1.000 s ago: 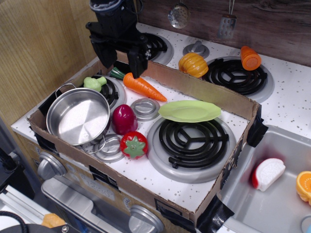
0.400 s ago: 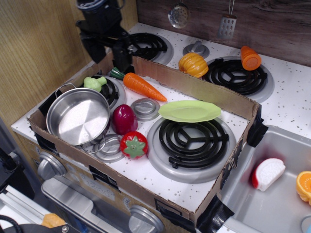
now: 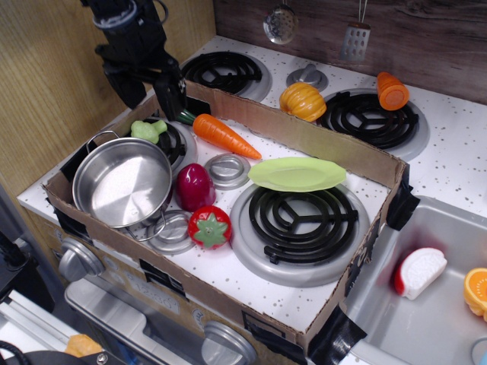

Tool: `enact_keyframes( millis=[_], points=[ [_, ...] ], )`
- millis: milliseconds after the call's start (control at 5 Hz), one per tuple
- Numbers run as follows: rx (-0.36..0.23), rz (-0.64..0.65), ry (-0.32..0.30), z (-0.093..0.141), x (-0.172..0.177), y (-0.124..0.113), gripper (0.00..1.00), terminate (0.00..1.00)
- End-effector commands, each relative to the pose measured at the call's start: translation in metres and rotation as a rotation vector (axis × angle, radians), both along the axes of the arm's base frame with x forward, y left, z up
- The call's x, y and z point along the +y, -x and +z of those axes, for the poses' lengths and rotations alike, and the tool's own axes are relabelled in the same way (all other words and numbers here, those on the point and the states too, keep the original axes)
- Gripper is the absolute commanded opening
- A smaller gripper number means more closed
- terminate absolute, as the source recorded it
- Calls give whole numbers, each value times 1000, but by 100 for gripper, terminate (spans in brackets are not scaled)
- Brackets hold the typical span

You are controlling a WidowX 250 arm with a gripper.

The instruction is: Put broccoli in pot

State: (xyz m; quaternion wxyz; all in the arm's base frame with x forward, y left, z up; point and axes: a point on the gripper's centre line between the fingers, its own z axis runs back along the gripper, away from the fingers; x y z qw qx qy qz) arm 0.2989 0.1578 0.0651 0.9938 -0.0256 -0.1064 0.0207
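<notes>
The broccoli [image 3: 148,131] is a small pale-green lumpy toy lying on the front-left burner, just behind the pot's far rim. The pot [image 3: 122,182] is a shiny steel pot with wire loop handles, standing empty at the left end of the cardboard tray. My black gripper [image 3: 150,97] hangs open and empty above the tray's back-left corner, a little above and behind the broccoli, apart from it.
A carrot [image 3: 222,135] lies right of the broccoli. A dark red vegetable [image 3: 195,186] and a tomato [image 3: 210,226] sit right of the pot. A lime plate [image 3: 297,174] rests over the front-right burner. The cardboard wall [image 3: 304,137] rims the tray. A pumpkin [image 3: 302,101] sits behind it.
My gripper has moved left and slightly toward the front, from over the carrot's leafy end to above the back-left corner near the broccoli. The objects have not moved.
</notes>
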Motion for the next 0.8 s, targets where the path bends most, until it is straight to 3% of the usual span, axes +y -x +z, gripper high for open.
enact_keyframes(
  millis=[0,600],
  points=[
    [-16,-17,15,-5,14,-8,100,0],
    [-14,-24,25,-17,17,-12,100,0]
  ],
)
